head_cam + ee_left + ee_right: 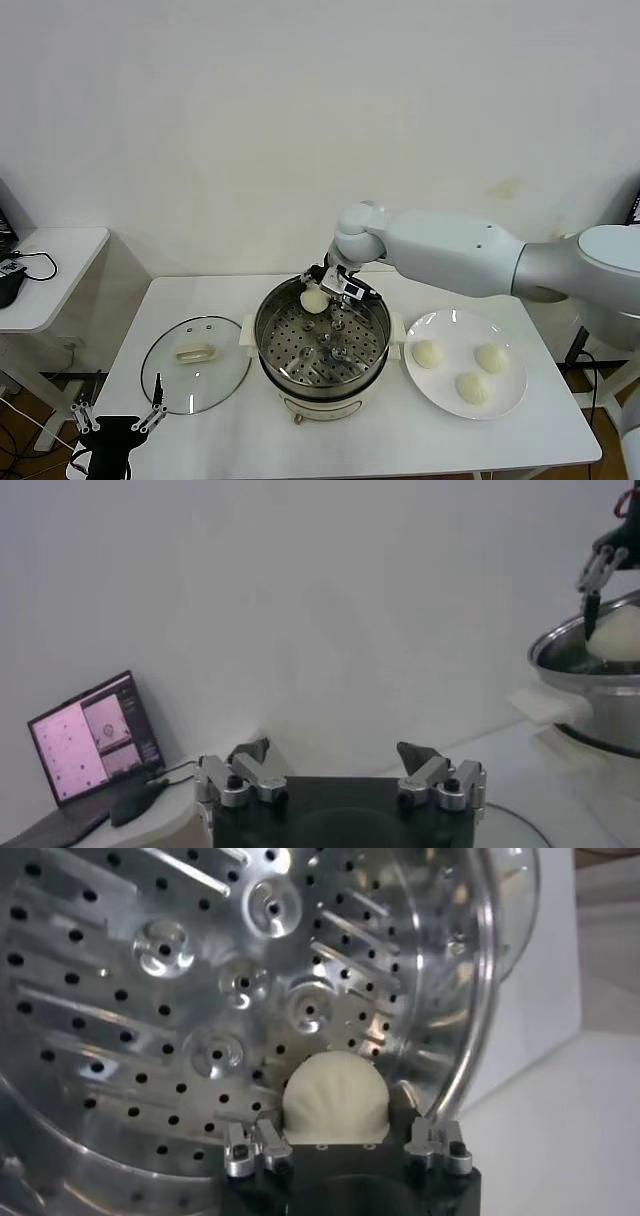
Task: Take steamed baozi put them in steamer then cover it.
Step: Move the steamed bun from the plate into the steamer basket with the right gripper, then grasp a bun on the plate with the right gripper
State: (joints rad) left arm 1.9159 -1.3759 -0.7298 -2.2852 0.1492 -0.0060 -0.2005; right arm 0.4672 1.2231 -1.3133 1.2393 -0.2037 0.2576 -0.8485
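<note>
My right gripper (318,296) is shut on a cream-white baozi (314,299) and holds it over the far side of the steel steamer (375,358). In the right wrist view the baozi (334,1098) sits between my jaws above the perforated tray (170,998). Three more baozi (427,353) (491,358) (472,388) lie on a white plate (455,323) to the right of the steamer. The glass cover (220,378) with its cream handle (194,352) lies flat left of the steamer. My left gripper (118,418) is open and empty, parked at the table's near left edge.
A small white side table (55,270) with a dark device stands at the far left. A laptop (95,738) shows in the left wrist view. The white wall runs behind the table.
</note>
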